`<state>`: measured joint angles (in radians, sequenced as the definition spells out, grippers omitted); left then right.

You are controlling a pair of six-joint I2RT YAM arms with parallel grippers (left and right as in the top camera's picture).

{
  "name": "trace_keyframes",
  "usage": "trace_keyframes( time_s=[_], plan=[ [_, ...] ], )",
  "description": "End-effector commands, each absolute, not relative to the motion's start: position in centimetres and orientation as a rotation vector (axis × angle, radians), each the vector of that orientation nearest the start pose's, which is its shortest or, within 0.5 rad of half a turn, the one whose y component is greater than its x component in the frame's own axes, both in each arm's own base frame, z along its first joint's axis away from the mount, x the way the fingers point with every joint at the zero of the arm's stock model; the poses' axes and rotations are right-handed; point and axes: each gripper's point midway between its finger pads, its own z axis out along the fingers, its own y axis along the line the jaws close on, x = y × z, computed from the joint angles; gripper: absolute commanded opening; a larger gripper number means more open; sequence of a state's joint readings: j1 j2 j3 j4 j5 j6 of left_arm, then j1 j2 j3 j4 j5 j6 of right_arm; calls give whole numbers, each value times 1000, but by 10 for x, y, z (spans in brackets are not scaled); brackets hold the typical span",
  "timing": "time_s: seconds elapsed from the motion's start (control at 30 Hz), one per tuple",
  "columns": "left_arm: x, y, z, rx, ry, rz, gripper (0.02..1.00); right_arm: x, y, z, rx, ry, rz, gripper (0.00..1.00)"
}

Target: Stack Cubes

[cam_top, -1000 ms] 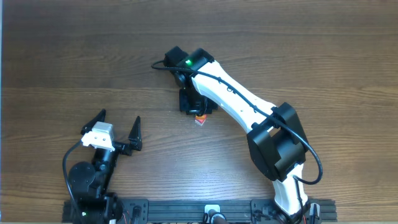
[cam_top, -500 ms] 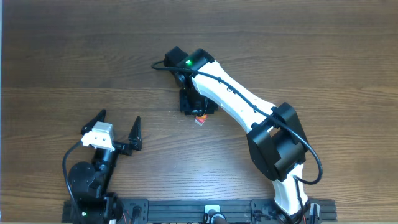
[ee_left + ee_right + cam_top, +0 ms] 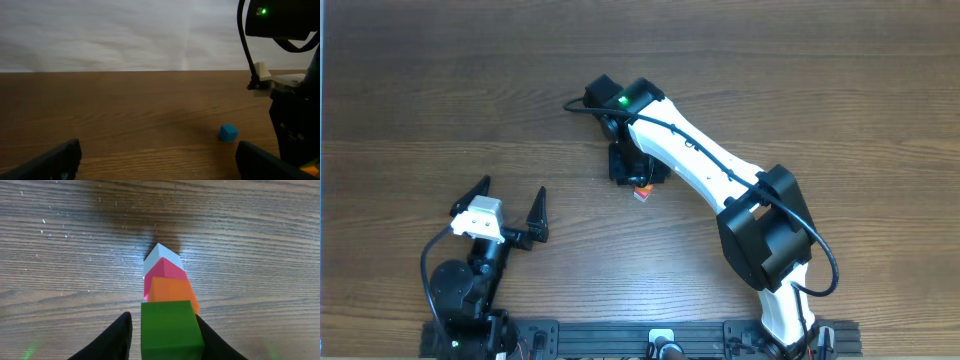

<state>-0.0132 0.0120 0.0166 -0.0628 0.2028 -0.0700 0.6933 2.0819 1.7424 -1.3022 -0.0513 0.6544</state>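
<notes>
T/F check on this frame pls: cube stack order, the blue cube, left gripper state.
1. The green cube is on top of the stack. True.
2. The white cube sits directly under the green one. False: the orange cube is under the green one; the white one is at the bottom.
3. The left gripper is open and holds nothing. True.
4. The blue cube is part of the stack. False: it lies alone on the table.
</notes>
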Motion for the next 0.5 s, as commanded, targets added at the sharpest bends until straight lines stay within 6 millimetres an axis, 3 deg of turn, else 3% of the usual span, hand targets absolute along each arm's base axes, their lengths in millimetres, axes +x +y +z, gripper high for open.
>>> trace_keyframes(
  time_s=[0.03,0.5],
  plan=[
    [242,-39,162,126,1625,-217,1000,286,248,71,-37,3247,-6,384],
    [242,-39,162,126,1625,-217,1000,284,247,81,-38,3233,11,380]
  ],
)
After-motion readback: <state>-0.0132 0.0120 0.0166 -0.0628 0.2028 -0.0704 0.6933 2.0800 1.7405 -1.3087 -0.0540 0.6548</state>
